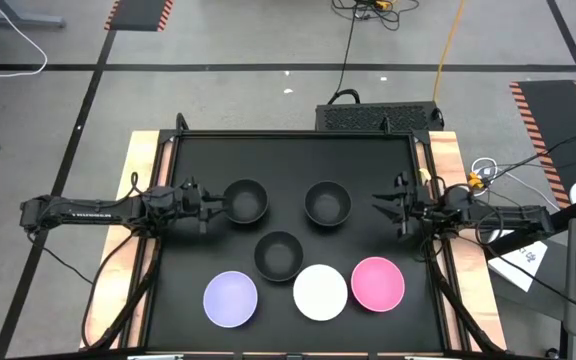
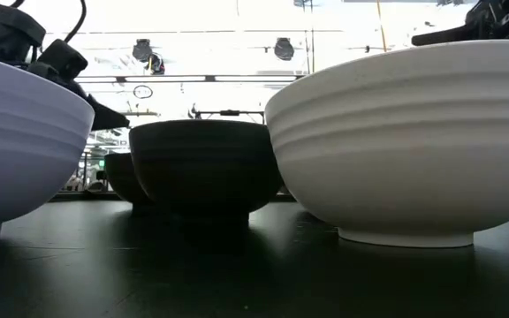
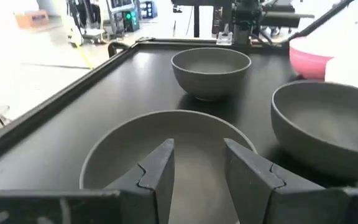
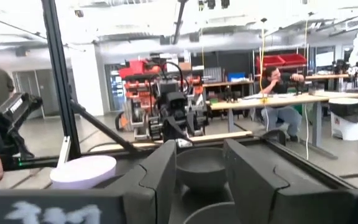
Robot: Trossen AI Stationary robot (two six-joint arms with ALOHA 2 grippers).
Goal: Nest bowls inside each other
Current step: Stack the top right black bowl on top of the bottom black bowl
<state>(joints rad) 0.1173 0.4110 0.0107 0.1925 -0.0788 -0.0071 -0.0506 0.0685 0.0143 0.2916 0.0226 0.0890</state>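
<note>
Three black bowls stand upright on the black table top: one far left point(image 1: 246, 200), one far right point(image 1: 328, 203), one in the middle point(image 1: 279, 254). Along the near edge stand a lavender bowl point(image 1: 230, 298), a white bowl point(image 1: 320, 291) and a pink bowl point(image 1: 378, 283). My left gripper point(image 1: 216, 204) is open and nearly level, its fingertips over the left rim of the far-left black bowl point(image 3: 166, 143); I see no touch. My right gripper point(image 1: 380, 203) is open, tilted slightly up, a short way right of the far-right black bowl point(image 4: 210, 214).
A raised black frame point(image 1: 298, 135) borders the table top, with wooden strips point(image 1: 140, 180) outside it at left and right. Open mat lies between the bowls and the far edge. People point(image 4: 278, 87) are in the room beyond the table.
</note>
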